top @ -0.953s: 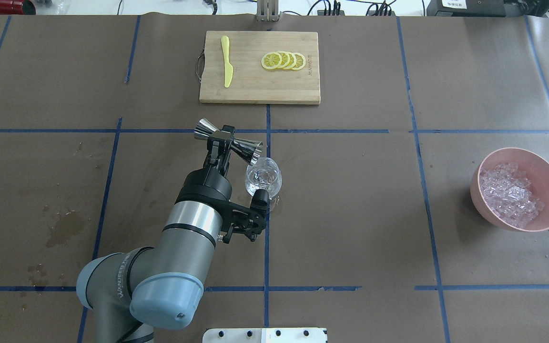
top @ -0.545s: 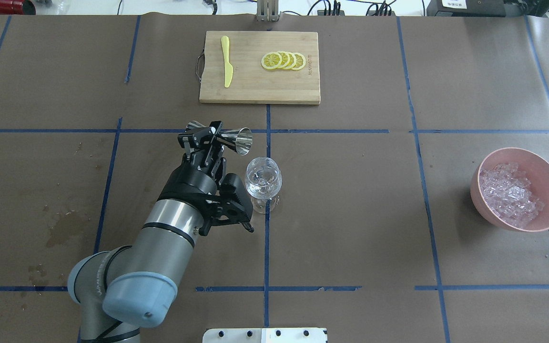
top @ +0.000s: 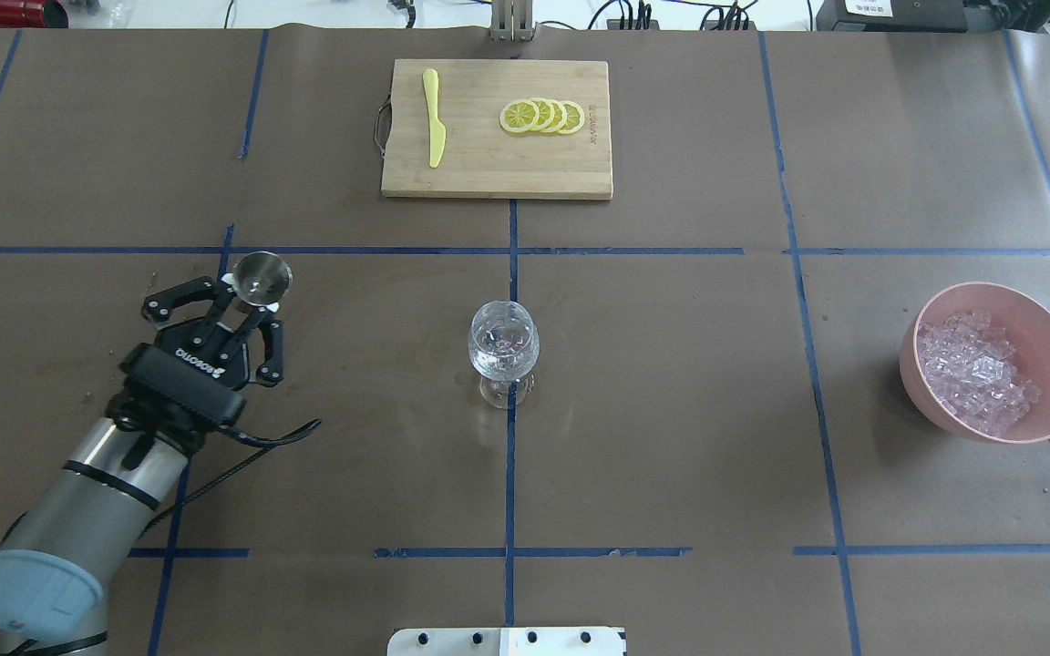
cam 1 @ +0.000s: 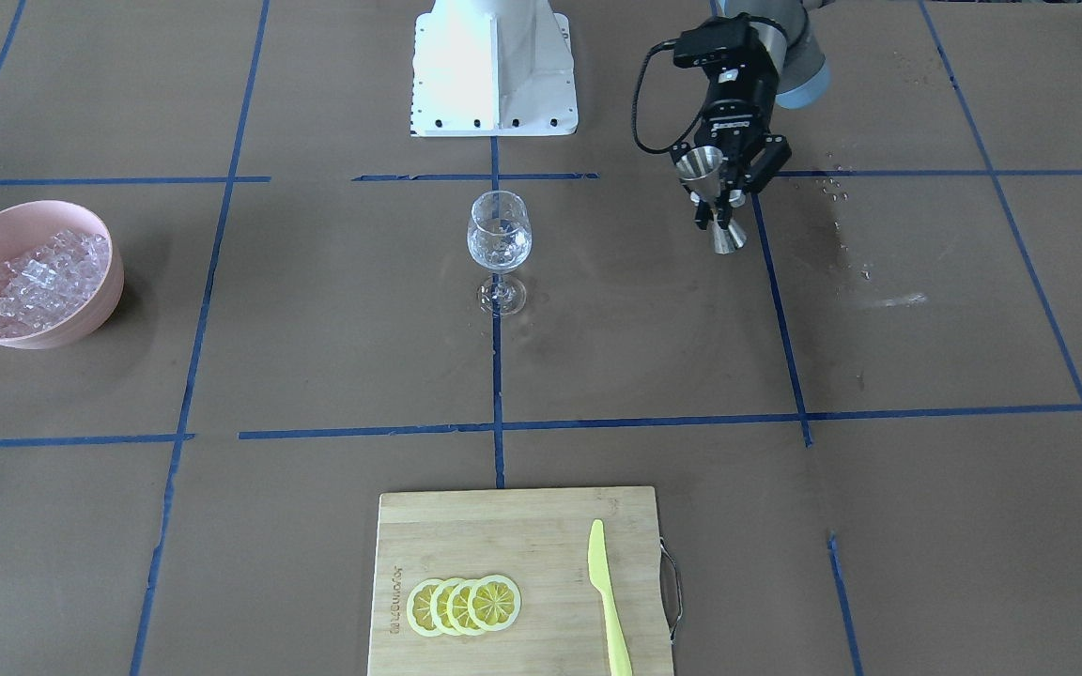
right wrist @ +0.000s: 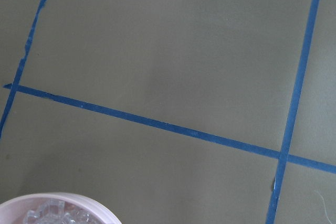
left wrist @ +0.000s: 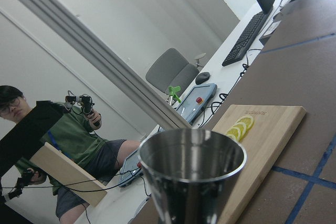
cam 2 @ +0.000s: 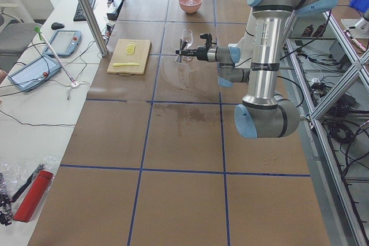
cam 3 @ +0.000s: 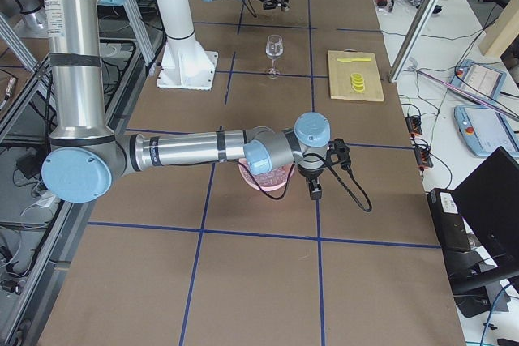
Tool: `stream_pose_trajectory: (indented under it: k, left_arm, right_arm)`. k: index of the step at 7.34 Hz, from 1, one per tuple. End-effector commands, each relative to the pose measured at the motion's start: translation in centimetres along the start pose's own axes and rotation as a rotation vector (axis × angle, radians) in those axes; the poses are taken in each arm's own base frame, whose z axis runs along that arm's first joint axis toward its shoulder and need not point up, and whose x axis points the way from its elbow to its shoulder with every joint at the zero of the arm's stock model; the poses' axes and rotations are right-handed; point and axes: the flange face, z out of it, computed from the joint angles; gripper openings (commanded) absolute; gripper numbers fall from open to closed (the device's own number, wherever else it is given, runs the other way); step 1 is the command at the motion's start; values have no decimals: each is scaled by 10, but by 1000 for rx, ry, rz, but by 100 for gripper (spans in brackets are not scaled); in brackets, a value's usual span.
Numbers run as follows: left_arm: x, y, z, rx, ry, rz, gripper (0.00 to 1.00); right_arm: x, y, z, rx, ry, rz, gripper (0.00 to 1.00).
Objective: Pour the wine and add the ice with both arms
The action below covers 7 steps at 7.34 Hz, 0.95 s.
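My left gripper (top: 247, 308) is shut on a steel jigger (top: 257, 276), held upright over the table's left part, well left of the wine glass (top: 504, 342). In the front-facing view the same gripper (cam 1: 715, 208) holds the jigger (cam 1: 708, 174) by its waist. The jigger's open cup shows in the lower middle of the left wrist view (left wrist: 191, 166). The clear stemmed glass (cam 1: 500, 235) stands on the middle tape line. The ice (top: 976, 369) lies heaped in a pink bowl (top: 1049, 410) at the right. My right arm (cam 3: 268, 151) reaches beside the bowl; I cannot tell whether its gripper is open or shut. The ice also shows in the right wrist view (right wrist: 58, 214).
A wooden cutting board (top: 496, 164) with lemon slices (top: 543, 116) and a yellow knife (top: 434, 117) lies at the far middle. The white pedestal (cam 1: 494, 66) stands at the robot's side. Wet stains (cam 1: 842, 244) mark the paper near the left arm.
My left arm has swung left, away from the glass, with the jigger in it. The jigger has turned from lying tipped over the glass to upright.
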Motion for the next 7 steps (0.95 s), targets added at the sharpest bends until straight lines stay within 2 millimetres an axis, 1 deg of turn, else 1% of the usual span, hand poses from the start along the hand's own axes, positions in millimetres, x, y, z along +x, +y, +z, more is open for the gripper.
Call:
stream_pose_trajectory:
  k: [1,2,3,4,5,6,7]
  left_arm:
    - [-75,63,-45,34,7,-111,0]
    - [-109,96,-65,-27,2,-81,0]
    - [-136,135,-80,-66,3,-25,0]
    - [-159,183,-93,-76,10,-10,0]
    - [-171,205,-100,-77,12,-9,0]
    - [-171,205,-100,-75,12,-22,0]
    - [-170,206,-101,-79,18,-94,0]
  right_arm:
    - [0,0,0,0,0,0,100]
    - [1,0,1,-2,0,1,100]
    - [3,1,3,-6,2,5,100]
    - [4,1,4,-8,4,7,100]
    - [4,1,4,-7,4,6,100]
    - [4,1,4,-7,3,6,100]
    - [4,1,3,-6,4,5,100]
